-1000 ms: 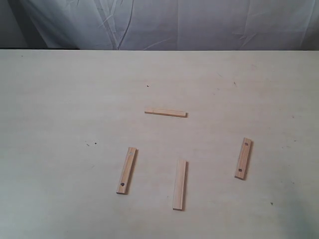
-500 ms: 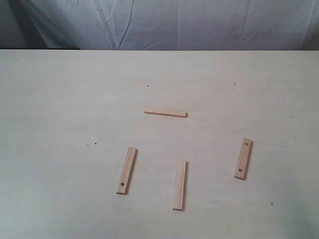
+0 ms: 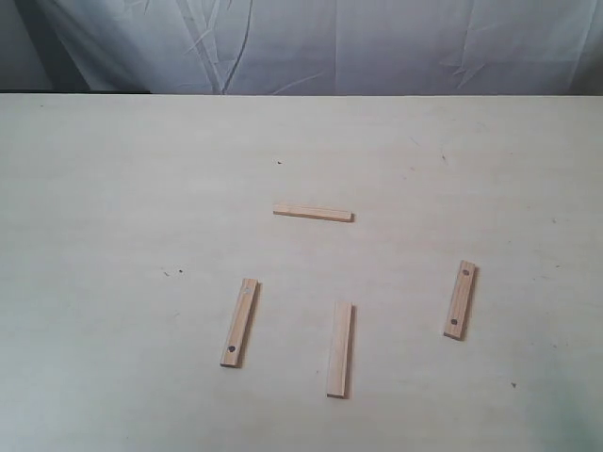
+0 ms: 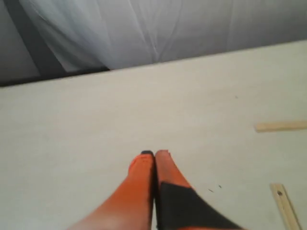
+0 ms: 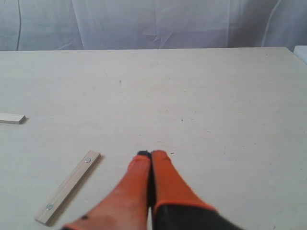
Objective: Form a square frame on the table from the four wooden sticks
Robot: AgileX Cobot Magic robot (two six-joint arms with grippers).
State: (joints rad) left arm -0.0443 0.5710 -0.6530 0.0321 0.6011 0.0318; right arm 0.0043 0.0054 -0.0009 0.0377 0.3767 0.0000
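Four pale wooden sticks lie apart on the cream table [image 3: 113, 188], forming no square frame. One stick [image 3: 313, 213] lies crosswise in the middle. Nearer the front lie a stick with a dark hole [image 3: 239, 322], a plain stick [image 3: 340, 349], and a two-holed stick [image 3: 460, 299] on the right. Neither arm shows in the exterior view. My left gripper [image 4: 154, 153] is shut and empty above bare table, with two sticks [image 4: 281, 126] [image 4: 287, 207] off to one side. My right gripper [image 5: 151, 154] is shut and empty beside the two-holed stick [image 5: 68, 186].
A white wrinkled cloth [image 3: 330, 42] hangs behind the table's far edge. A few tiny dark specks [image 3: 173, 272] dot the tabletop. Another stick's end [image 5: 12, 118] shows at the border of the right wrist view.
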